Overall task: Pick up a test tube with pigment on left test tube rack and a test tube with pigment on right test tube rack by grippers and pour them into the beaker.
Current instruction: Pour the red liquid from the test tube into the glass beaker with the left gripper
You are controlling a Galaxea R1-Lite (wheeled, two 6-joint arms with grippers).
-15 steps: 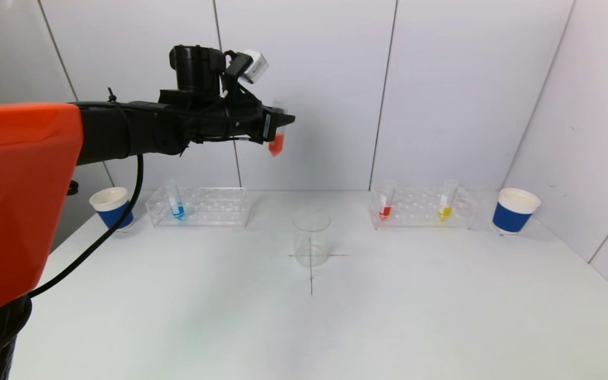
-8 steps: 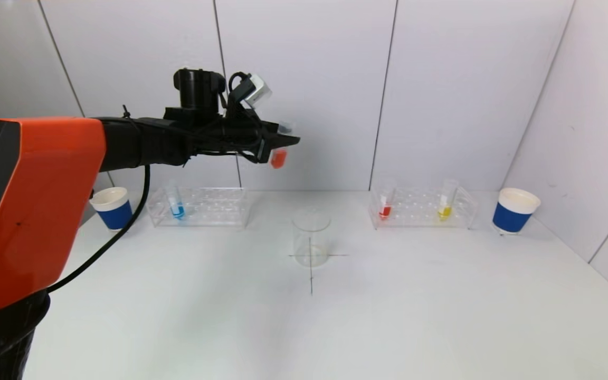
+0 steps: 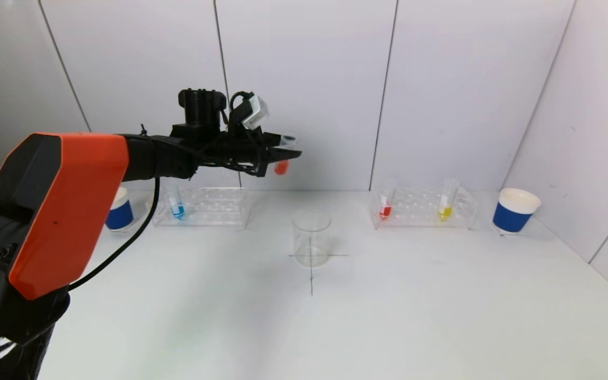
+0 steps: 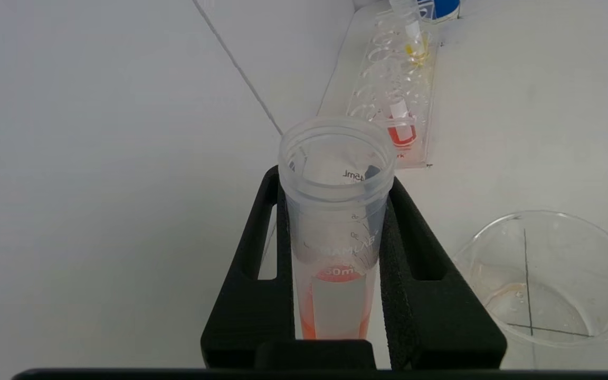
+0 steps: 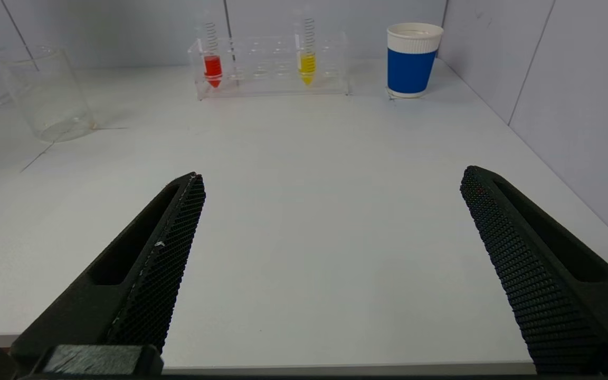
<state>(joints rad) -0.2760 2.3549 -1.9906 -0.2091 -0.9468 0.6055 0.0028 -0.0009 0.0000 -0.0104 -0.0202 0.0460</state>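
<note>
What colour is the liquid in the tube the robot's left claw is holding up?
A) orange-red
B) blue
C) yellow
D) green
A: the left gripper is clamped on a test tube with orange-red pigment at its bottom, held above the table.

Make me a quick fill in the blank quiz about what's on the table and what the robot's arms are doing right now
The left gripper holds a test tube of ____ pigment.
The beaker stands on the table over a drawn ____.
The right rack holds a red tube and a ____ tube.
The right gripper has its fingers ____.

Missing words: orange; cross; yellow; open
</note>
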